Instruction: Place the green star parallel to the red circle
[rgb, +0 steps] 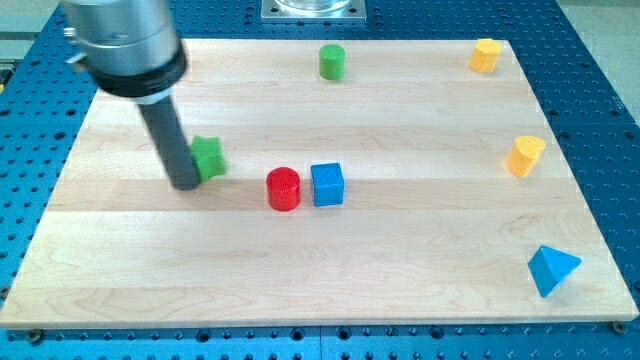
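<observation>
The green star (209, 157) lies on the wooden board left of centre. The red circle (284, 188) stands to its right and slightly lower, with a blue cube (327, 185) just off the circle's right side. My tip (186, 183) rests on the board right against the star's left lower side. The dark rod rises up and to the left from there and hides part of the star's left edge.
A green cylinder (332, 62) stands at the top centre. A yellow block (485, 56) sits at the top right, another yellow block (525, 156) at the right edge. A blue triangular block (551, 269) lies at the bottom right. The board (400, 270) ends at blue perforated metal.
</observation>
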